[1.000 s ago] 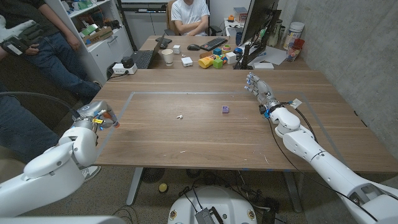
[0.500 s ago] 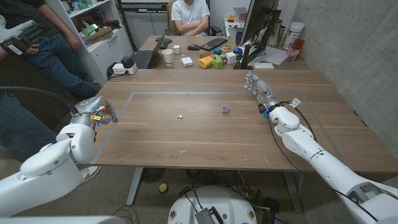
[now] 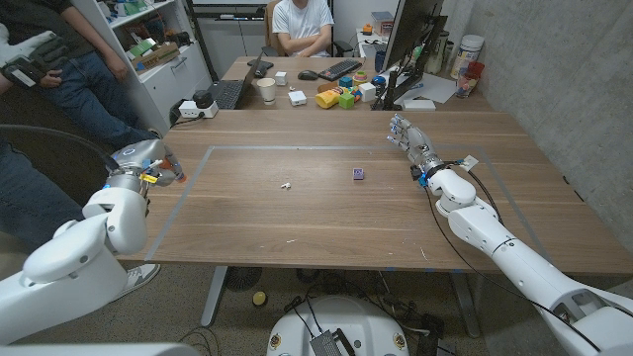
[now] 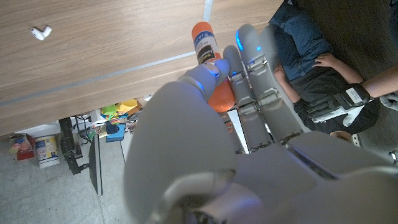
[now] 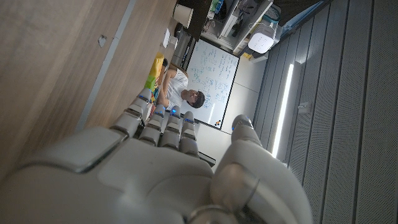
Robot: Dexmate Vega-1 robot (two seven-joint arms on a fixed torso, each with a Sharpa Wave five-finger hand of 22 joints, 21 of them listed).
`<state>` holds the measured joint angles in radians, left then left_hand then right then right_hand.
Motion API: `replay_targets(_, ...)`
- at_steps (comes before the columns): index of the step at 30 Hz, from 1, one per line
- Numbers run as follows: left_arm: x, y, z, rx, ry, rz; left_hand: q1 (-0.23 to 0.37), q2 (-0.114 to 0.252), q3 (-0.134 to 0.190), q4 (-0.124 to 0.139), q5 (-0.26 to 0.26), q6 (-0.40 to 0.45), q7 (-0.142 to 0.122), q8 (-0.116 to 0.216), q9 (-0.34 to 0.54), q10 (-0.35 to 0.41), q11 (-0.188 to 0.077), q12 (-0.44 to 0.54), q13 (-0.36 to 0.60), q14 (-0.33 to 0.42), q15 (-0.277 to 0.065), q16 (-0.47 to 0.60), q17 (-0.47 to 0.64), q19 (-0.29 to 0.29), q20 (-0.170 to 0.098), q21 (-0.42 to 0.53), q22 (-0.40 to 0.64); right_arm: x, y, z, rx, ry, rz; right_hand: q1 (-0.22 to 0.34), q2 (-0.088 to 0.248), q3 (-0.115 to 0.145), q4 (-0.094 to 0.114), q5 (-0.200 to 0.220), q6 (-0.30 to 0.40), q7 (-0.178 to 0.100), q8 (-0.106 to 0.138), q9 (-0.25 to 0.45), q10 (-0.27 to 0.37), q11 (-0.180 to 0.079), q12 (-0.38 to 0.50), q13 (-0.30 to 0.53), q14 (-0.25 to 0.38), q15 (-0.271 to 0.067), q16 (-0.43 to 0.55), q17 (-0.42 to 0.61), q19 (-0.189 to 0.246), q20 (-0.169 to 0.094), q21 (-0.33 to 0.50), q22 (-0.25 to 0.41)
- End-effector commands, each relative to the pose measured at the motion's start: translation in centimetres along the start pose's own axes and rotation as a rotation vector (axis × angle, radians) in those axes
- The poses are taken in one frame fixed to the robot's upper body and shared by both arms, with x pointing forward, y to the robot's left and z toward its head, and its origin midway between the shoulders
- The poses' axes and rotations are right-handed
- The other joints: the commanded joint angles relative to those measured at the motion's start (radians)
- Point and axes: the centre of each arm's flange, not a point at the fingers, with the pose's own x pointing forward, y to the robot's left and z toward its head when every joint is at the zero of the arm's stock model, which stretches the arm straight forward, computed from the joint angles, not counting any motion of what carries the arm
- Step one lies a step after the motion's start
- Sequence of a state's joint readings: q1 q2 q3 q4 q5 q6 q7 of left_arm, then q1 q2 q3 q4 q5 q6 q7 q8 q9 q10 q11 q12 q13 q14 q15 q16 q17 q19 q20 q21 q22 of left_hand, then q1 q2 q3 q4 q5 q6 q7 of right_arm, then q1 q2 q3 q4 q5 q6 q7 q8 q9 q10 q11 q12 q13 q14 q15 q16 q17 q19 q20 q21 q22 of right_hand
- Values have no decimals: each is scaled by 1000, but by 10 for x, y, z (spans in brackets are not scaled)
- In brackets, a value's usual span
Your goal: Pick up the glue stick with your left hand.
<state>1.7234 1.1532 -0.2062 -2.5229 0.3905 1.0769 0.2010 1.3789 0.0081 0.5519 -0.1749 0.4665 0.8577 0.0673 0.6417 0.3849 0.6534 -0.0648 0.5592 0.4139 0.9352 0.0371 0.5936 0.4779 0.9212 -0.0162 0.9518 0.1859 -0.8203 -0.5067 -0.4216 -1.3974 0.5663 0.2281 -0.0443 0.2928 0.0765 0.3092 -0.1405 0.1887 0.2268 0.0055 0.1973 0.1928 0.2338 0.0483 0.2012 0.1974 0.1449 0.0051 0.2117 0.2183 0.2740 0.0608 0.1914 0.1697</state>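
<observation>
The glue stick, orange with a white label, sticks out of my left hand over the table's left edge. In the left wrist view the fingers and thumb hold the glue stick above the wood, its end pointing out past the fingertips. My right hand hovers over the table's right side with fingers stretched toward the far edge and nothing in it. The right wrist view shows the palm side of that right hand beside the tabletop.
A small purple cube and a tiny white piece lie near the table's middle, inside a taped rectangle. A cluttered desk with a monitor stands behind the table. People stand close by at the left and sit behind.
My left hand has risen higher over the table's left edge, carrying the glue stick with it. The right arm has stayed still.
</observation>
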Motion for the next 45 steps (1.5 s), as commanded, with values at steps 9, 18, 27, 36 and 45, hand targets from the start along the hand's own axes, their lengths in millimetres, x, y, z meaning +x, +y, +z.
replay_targets(9,5,35,7,11,-23,78,-4,4,9,0,15,3,-6,11,-1,197,5,-8,283,149,-150,1,12,0,3,20,-2,1,1,-1,7,-1,4,7,0,-5,3,7,10,-2,5,2,8,1,2,3,2,0,8,3,1,-2,1,3)
replay_targets(18,4,54,10,13,-27,119,-7,3,11,-1,20,3,-8,12,-3,199,4,-15,288,153,-152,-2,18,-6,6,29,-3,2,0,-1,6,1,13,7,1,-6,3,7,10,-2,5,2,7,3,1,3,2,0,8,3,2,-2,2,3)
replay_targets(27,2,58,10,19,-23,133,-10,2,12,0,24,2,-11,13,-4,205,4,-20,290,154,-154,-4,24,-13,8,36,-4,1,0,0,7,-4,12,7,1,-6,3,7,10,-1,5,2,6,1,1,3,1,0,8,3,1,-2,1,3)
replay_targets(36,1,56,1,17,-38,133,-14,0,14,0,28,5,-12,14,-6,207,1,-27,295,154,-152,-8,29,-24,14,42,-5,-5,7,2,0,-9,0,8,1,-6,3,7,10,-2,5,2,7,3,1,3,1,0,8,3,1,-2,1,3)
replay_targets(45,-1,53,-3,12,-54,122,-18,-1,15,0,31,6,-14,16,-7,213,1,-33,295,157,-153,-12,33,-27,14,49,-6,-10,15,4,-2,-14,-3,8,1,-7,3,7,10,-2,5,2,8,4,1,3,1,0,8,3,1,-1,1,3)
